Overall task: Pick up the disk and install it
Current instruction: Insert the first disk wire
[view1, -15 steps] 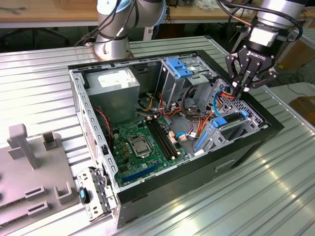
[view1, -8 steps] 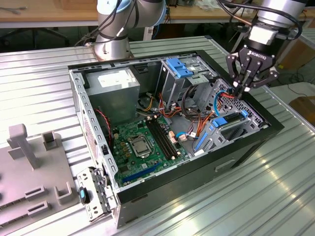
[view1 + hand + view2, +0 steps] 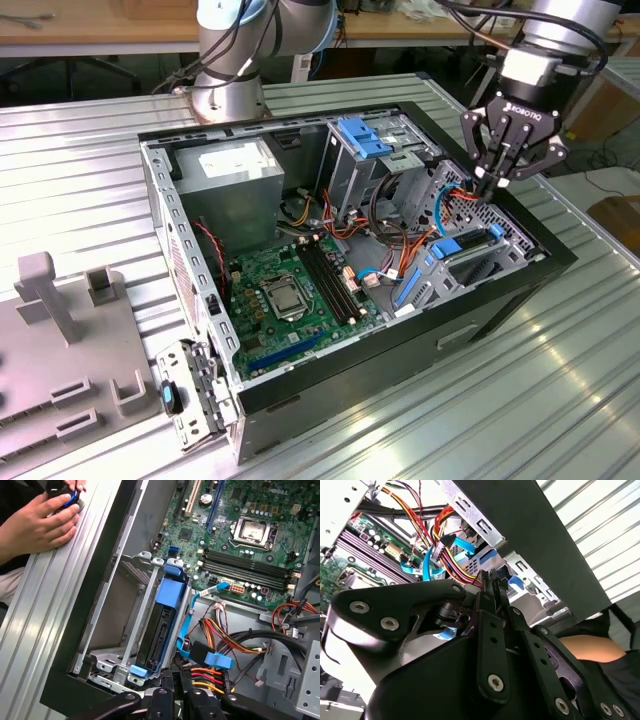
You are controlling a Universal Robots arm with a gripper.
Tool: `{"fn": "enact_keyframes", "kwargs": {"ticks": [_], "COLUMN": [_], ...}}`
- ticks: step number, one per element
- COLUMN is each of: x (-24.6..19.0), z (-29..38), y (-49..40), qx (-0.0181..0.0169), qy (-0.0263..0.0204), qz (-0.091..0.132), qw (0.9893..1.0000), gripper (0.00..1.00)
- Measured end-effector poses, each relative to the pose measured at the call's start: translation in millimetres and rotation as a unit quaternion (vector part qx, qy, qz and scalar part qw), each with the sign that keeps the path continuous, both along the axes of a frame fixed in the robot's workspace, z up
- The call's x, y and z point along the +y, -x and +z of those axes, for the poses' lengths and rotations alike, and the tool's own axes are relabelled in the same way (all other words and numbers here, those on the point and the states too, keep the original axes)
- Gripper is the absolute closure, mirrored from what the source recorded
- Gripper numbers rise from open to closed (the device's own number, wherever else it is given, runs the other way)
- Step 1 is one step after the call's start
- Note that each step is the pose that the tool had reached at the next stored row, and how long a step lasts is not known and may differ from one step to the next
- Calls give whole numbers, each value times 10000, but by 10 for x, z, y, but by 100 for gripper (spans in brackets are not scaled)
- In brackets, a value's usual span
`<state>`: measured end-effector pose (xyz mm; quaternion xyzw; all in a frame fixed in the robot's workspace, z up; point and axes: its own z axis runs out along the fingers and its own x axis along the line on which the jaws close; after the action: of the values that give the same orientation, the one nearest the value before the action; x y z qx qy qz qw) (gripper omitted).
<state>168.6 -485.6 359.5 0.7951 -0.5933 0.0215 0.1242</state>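
Note:
The disk (image 3: 470, 262), a dark drive with bright blue side rails, sits on edge inside the metal drive cage at the exterior view's right end of the open computer case (image 3: 330, 385). In the first wrist view the disk (image 3: 159, 630) stands in the cage with a blue tab on each end. My gripper (image 3: 497, 183) hovers just above that cage, at the bundle of red, orange and blue cables. Its fingers are closed on the end of the red, orange and yellow cables, as both wrist views show (image 3: 489, 577) (image 3: 173, 672).
The green motherboard (image 3: 290, 290) and the grey power-supply box (image 3: 235, 170) fill the case. A grey fixture plate (image 3: 60, 340) lies at the exterior view's left. A person's hand (image 3: 37, 522) rests on the ribbed table beside the case, holding a small blue-and-black object.

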Motion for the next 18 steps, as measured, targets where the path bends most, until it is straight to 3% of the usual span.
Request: {"fn": "enact_keyframes", "kwargs": {"ticks": [2, 3, 4, 6, 8, 9, 12, 16, 17, 18], "x": [0, 0, 0, 0, 0, 0, 0, -21, -27, -29], "z": [-1, -1, 0, 0, 0, 1, 0, 1, 1, 0], "y": [-1, -1, -1, -1, -1, 8, 124, 135, 135, 135], "qx": [-39, -96, -183, -262, -371, -402, -433, -461, -464, -465], "qy": [0, -3, -8, -14, -18, -18, -32, -44, -87, -179], "qz": [-112, -138, -160, -168, -174, -176, -176, -180, -183, -187], "qw": [9999, 9999, 9997, 9995, 9992, 9990, 9989, 9988, 9987, 9986], "gripper": [83, 83, 83, 83, 83, 83, 83, 83, 83, 83]}}
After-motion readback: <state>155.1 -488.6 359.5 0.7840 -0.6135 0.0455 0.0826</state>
